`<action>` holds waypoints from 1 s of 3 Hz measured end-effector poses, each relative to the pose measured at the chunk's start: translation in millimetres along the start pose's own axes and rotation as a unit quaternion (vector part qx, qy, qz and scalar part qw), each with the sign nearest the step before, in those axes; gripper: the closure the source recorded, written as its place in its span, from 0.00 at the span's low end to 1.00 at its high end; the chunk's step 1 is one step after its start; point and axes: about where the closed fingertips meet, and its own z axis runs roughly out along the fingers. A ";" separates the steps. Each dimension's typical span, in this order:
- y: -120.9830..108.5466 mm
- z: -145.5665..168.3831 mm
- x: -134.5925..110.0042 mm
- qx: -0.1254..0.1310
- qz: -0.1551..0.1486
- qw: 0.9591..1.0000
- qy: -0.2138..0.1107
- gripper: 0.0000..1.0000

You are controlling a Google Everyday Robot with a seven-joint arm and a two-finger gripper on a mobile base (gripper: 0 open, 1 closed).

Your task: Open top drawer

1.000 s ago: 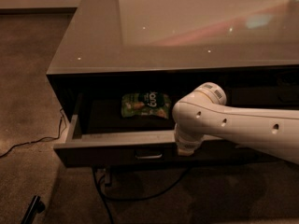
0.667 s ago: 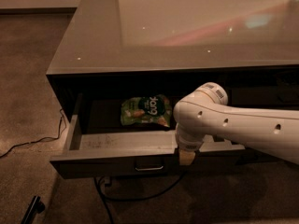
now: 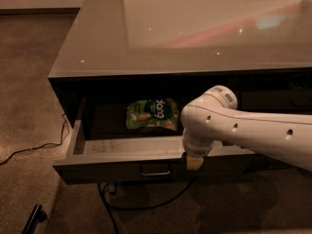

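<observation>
Top drawer (image 3: 97,168) stands pulled well out; I judge it rigid, weighty, free-sliding. Best hold is the loop handle (image 3: 156,170) at front centre. My gripper (image 3: 193,162) sits at its 3 o'clock; I cannot tell its grip state.

You have one top drawer (image 3: 112,164) standing open under the table's (image 3: 195,28) front edge, with one loop handle (image 3: 155,170) and one green snack bag (image 3: 152,114) inside. One end effector (image 3: 194,163), on one white arm (image 3: 253,130), sits at the drawer's front lip, just right of the handle. You can count two floor cables: one (image 3: 29,148) off the front left corner and one (image 3: 141,209) beneath the front edge.
</observation>
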 end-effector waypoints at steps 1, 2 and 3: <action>0.0 0.0 0.0 0.000 0.000 1.000 0.000 0.38; 1.4 -0.2 0.0 0.005 -0.004 1.000 -0.007 0.15; 14.2 4.2 -4.8 0.011 -0.027 0.999 0.021 0.00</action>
